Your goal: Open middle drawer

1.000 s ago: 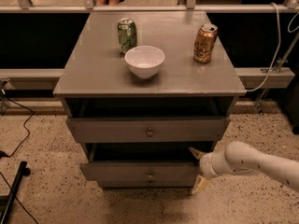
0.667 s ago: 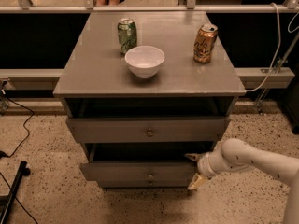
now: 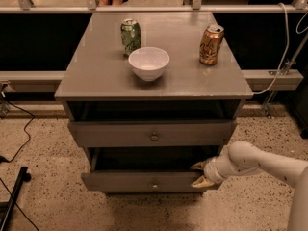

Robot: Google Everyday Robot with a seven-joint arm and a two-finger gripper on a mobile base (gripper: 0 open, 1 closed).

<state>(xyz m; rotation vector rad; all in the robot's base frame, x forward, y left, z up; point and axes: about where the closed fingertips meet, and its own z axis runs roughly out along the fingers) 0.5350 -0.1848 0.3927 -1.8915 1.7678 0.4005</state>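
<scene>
The middle drawer (image 3: 144, 182) is the lower of the two grey fronts that show. It has a small round knob (image 3: 155, 184) and stands pulled out a little, with a dark gap above it. My gripper (image 3: 200, 174) is at the right end of this front, on a white arm coming in from the right. It is half closed: one fingertip (image 3: 197, 166) lies over the front's top edge and the other sits against its face. The taller top drawer (image 3: 153, 134) above also stands slightly out. No lower drawer shows.
On the cabinet top (image 3: 96, 76) stand a green can (image 3: 130, 36), a white bowl (image 3: 148, 63) and an orange can (image 3: 211, 44). A speckled floor surrounds the cabinet. A black cable (image 3: 19, 129) and a dark stand leg (image 3: 12, 196) lie at the left.
My gripper has shifted slightly left along the right end of the middle drawer's front. The drawer stands about as far out as before.
</scene>
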